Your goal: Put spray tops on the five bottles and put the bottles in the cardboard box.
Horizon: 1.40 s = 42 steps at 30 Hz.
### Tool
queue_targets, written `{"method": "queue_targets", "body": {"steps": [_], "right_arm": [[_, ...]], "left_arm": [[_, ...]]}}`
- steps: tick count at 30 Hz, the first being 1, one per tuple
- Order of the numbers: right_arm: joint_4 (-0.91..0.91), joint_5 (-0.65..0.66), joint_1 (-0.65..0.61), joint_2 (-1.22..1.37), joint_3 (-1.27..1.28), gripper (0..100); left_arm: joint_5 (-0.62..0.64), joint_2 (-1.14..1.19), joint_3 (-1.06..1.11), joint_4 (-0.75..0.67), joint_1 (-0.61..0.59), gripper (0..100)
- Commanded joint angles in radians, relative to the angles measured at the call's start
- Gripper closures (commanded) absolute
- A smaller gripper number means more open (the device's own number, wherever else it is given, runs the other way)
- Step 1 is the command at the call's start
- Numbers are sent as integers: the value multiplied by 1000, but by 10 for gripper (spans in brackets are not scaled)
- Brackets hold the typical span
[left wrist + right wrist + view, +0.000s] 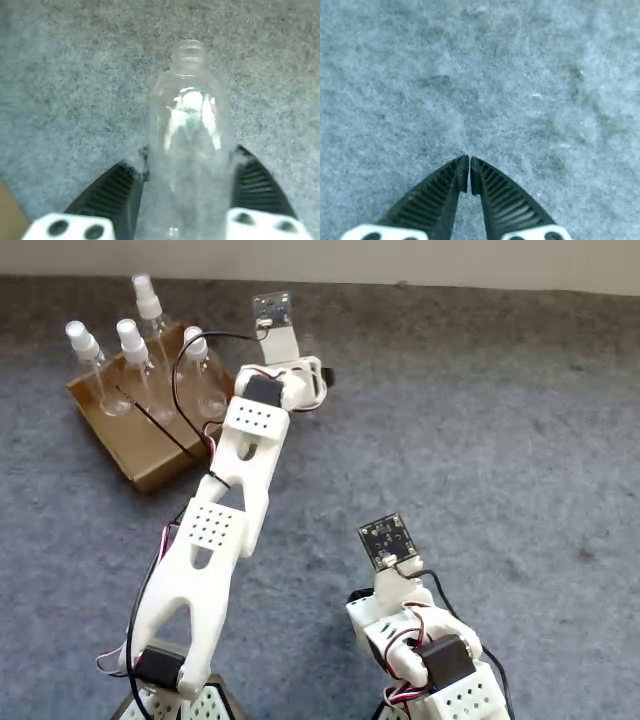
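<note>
Bottle (189, 115), uncapped, pinched in left end effector (190, 157), long axis along fingers (117, 187), neck away from wrist; cardboard box (140, 458) near. Right end effector (469, 162) pressed together, empty.

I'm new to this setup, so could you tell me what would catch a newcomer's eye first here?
A clear, topless bottle sits clamped in the left gripper over grey carpet. Four bottles with spray tops stand in the cardboard box, while the right gripper hangs shut over that carpet.
</note>
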Motion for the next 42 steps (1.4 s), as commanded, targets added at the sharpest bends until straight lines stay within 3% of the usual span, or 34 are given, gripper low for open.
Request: {"method": "queue_targets", "body": {"steps": [1, 7, 15, 23, 42], "right_arm": [[2, 11, 13, -13, 140, 989], [2, 11, 13, -13, 140, 989], [2, 11, 13, -13, 140, 989], [2, 11, 13, -13, 140, 989], [2, 11, 13, -13, 140, 989]], "left_arm": [[2, -27, -61, -15, -16, 995], [2, -64, -65, 91, -15, 963], [-5, -263, -65, 361, -13, 962], [-368, -493, -65, 632, 36, 962], [-396, -944, -61, 672, 38, 965]]}}
